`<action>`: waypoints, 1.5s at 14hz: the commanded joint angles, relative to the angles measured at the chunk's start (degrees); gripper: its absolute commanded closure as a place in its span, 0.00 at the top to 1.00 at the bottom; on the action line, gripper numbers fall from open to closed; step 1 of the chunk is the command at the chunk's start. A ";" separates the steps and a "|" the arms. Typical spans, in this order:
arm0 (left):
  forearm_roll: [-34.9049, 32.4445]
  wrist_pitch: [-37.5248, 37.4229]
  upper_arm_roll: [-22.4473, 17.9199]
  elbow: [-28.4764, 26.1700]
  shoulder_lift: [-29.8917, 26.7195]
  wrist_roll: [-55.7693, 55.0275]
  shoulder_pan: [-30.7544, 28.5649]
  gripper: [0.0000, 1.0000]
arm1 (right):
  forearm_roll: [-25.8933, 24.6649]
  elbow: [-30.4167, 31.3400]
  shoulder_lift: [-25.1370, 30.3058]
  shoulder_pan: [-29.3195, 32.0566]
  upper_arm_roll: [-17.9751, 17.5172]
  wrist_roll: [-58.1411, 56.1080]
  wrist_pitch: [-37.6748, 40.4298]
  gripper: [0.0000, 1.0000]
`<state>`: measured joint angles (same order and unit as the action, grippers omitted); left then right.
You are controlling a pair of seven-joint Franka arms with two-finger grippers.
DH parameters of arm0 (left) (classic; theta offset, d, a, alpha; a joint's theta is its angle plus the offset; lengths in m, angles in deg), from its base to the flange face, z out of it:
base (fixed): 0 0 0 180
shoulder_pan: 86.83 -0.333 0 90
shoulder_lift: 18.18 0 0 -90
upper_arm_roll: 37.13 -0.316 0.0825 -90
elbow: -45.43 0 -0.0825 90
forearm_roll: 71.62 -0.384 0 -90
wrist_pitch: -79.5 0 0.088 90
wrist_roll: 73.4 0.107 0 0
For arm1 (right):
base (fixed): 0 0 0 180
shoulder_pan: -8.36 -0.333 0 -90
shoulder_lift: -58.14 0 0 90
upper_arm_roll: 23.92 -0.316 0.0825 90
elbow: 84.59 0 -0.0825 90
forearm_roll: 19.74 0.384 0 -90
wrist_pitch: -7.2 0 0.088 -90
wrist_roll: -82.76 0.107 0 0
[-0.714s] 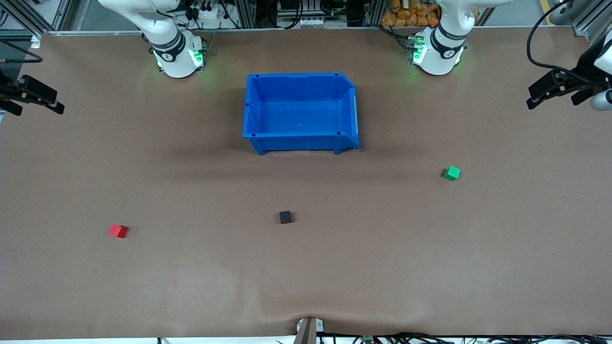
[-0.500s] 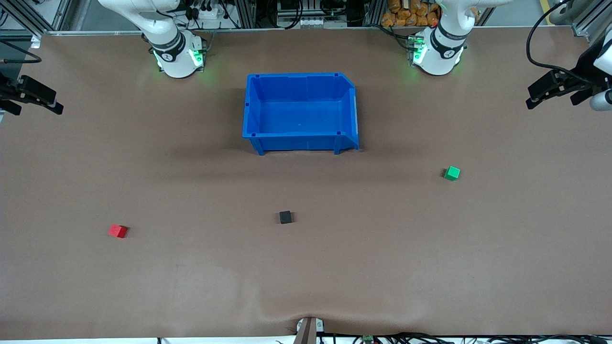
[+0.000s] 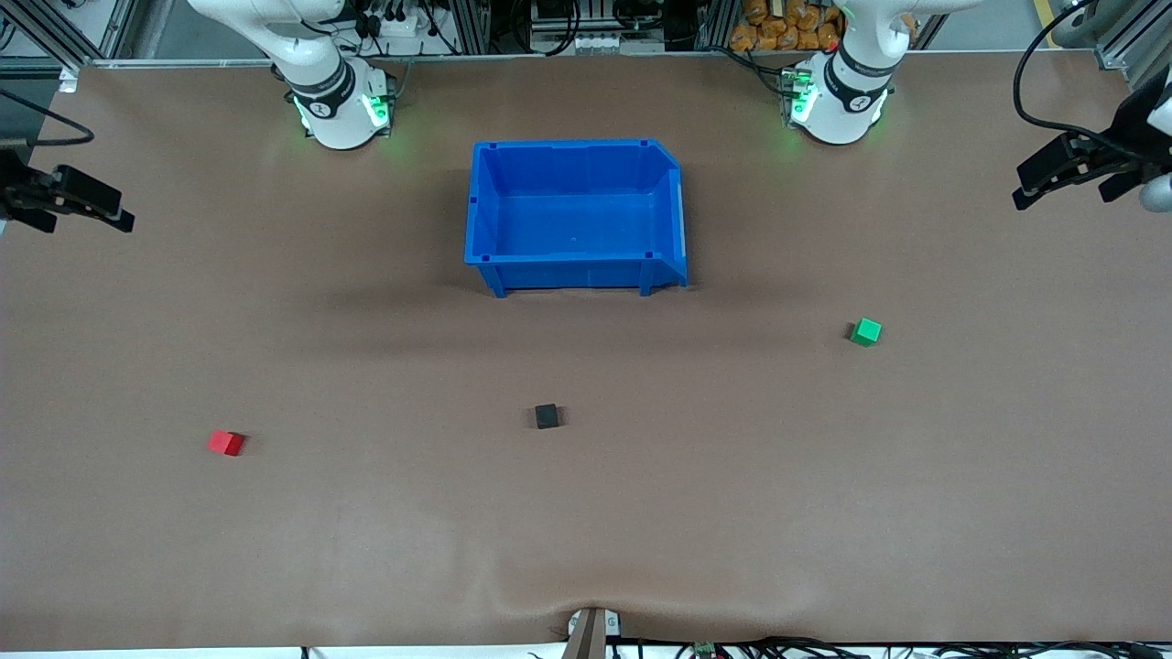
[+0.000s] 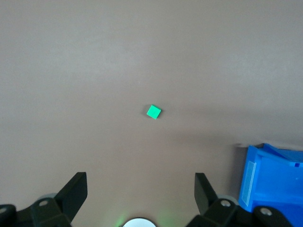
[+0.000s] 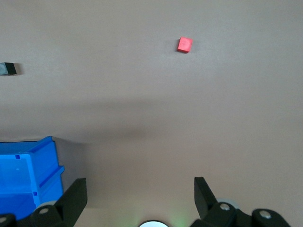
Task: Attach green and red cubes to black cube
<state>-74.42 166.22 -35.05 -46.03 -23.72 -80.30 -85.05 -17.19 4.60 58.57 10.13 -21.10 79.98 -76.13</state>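
green cube [image 3: 865, 331] toward left arm's end | red cube [image 3: 225, 443] toward right arm's end | black cube [image 3: 547, 416] mid-table, nearer front edge | all likely light, rigid: pinch flat opposite faces | left gripper [image 4: 139, 189], right gripper [image 5: 139, 189] both spread, empty, high over table ends

Glossy plastic bin [image 3: 575, 275]; matt table [image 3: 824, 476].

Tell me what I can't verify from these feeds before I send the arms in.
- Left gripper: front view's edge cuts off its wrist and arm.
- Right gripper: likewise cut at the edge.
- Blue bin: both wrist views show only a corner.
- Black cube: clipped by the right wrist view's edge; absent from the left wrist view.
- Green cube, red cube: too small to show attaching features.
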 commanded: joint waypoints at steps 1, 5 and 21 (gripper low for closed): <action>0.78 -2.17 0.29 1.47 0.97 0.31 0.15 1.00 | 0.08 -0.77 -0.87 0.16 -0.37 0.58 -0.60 1.00; 0.69 -4.28 1.08 -0.63 0.80 0.84 -0.03 1.00 | 0.08 -0.68 -0.87 -0.19 -0.45 0.32 -0.96 1.00; -0.19 0.99 1.61 -7.41 0.88 0.58 -1.70 1.00 | -0.44 -0.50 -1.04 -4.94 -0.28 0.76 -0.61 1.00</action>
<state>-74.43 166.21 -33.64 -52.40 -22.32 -80.25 -85.78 -17.28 4.50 57.59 4.65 -21.62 80.04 -77.06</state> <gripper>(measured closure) 0.000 0.000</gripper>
